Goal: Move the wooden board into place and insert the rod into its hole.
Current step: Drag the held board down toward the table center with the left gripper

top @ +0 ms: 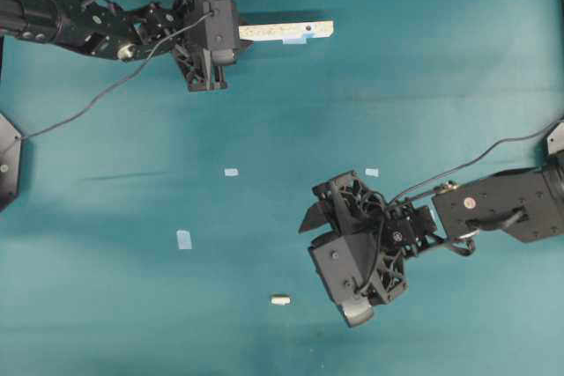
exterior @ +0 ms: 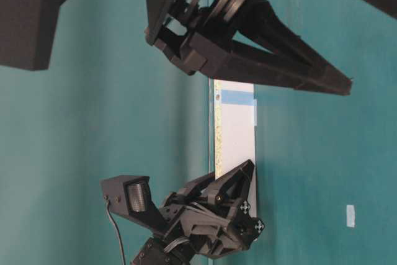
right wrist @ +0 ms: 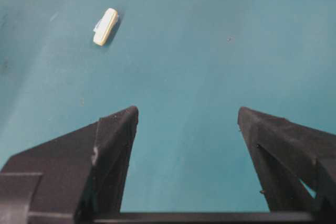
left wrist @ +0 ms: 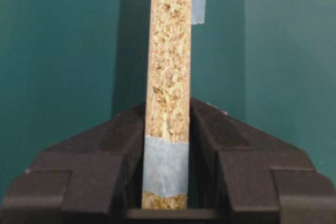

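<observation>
We found the left gripper (left wrist: 166,129) clamped on one end of the wooden board (top: 282,32), evidently to carry it. The right gripper (right wrist: 187,119) stood wide and empty, facing the rod (top: 279,300) lying apart on the table.

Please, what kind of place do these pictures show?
Probably a robotics lab bench: a teal mat marked with tape squares, two black arms with a left tool and right tool, a wooden board.
</observation>
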Action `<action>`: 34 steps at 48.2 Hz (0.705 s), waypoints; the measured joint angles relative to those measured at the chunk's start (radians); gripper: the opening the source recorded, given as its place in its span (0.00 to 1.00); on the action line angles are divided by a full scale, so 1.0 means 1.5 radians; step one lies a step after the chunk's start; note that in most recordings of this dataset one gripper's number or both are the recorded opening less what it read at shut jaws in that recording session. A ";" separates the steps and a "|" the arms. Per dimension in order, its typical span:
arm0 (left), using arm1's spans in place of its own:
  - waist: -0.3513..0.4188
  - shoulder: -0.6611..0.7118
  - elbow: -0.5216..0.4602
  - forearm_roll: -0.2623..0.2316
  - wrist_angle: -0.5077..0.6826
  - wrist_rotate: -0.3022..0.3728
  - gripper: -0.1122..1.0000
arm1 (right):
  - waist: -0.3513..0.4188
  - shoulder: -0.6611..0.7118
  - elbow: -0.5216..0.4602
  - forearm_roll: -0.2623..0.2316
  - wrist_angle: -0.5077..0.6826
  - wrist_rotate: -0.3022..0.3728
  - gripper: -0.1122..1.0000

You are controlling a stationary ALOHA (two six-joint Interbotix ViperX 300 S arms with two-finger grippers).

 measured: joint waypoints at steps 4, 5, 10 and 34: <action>-0.009 -0.016 0.004 0.000 0.027 -0.003 0.29 | -0.001 0.000 0.001 0.000 0.000 0.000 0.87; -0.012 -0.021 0.005 -0.001 0.035 -0.004 0.29 | -0.001 0.000 0.001 0.001 0.001 0.001 0.87; -0.032 -0.057 0.013 -0.001 0.062 -0.017 0.29 | -0.001 0.000 0.001 0.000 0.001 0.001 0.87; -0.177 -0.137 0.017 -0.002 0.100 -0.240 0.29 | -0.001 0.000 -0.004 0.000 0.000 0.001 0.87</action>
